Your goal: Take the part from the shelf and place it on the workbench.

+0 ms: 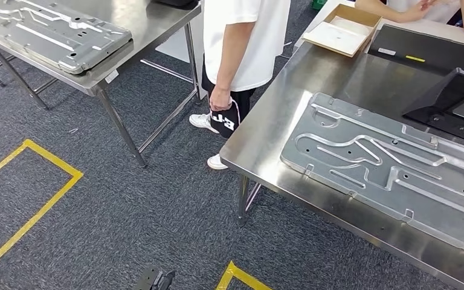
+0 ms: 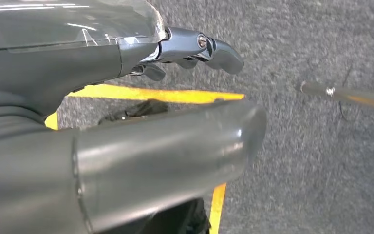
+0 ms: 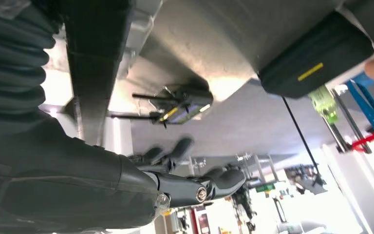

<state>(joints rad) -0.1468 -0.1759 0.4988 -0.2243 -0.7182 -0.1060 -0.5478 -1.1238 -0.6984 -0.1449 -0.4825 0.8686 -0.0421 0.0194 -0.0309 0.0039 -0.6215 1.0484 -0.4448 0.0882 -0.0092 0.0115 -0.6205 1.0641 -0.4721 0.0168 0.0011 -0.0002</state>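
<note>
1. Head view: we see a stamped metal part (image 1: 393, 175) lying flat on the steel workbench (image 1: 266, 139), just in front of a black tray (image 1: 453, 103); a second, similar part (image 1: 48, 27) lies on the other table (image 1: 133, 18) well beyond it, and a person (image 1: 241, 54) stands between the two tables. We judge the placing not yet done
2. Left wrist view: our left hand (image 2: 190, 51) hangs over grey carpet and a yellow floor line (image 2: 165, 95), fingers loosely extended, holding nothing
3. Right wrist view: our right hand (image 3: 190, 180) holds a black part, fingers apart, seemingly below the workbench edge, so what is left seems to be setting it down and letting go
</note>
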